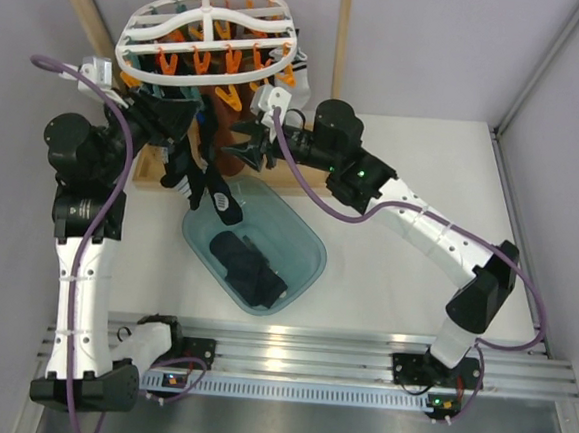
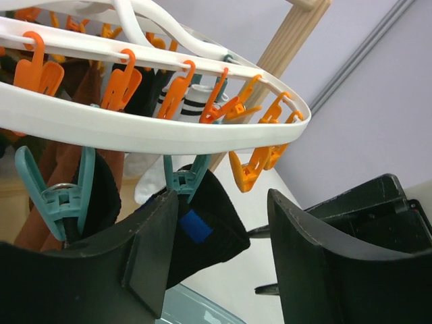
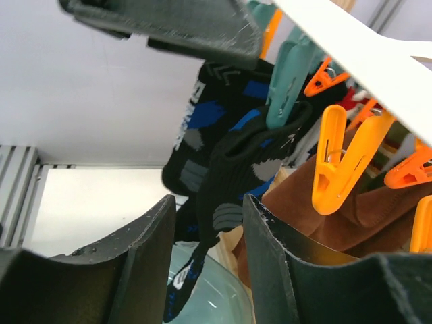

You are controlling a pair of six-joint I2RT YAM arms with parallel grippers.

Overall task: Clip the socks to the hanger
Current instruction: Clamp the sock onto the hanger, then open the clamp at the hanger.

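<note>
Hanging socks sit partly hidden beneath the hanger.
Left gripper and right gripper jaws apart; white table, grey walls.

Hanger: smooth white plastic, slight gloss. Socks: matt dark knit. Rack frame: bare wood. Right gripper fingers: matt black, apparently rough plastic. Bin: translucent plastic

Top cam is fixed high behind the arm bases, looking down on the whole table. Both wrist cams sit close beside the hanger, roughly level: left at its rim, right at the hanging socks. All three share the hanger.
</note>
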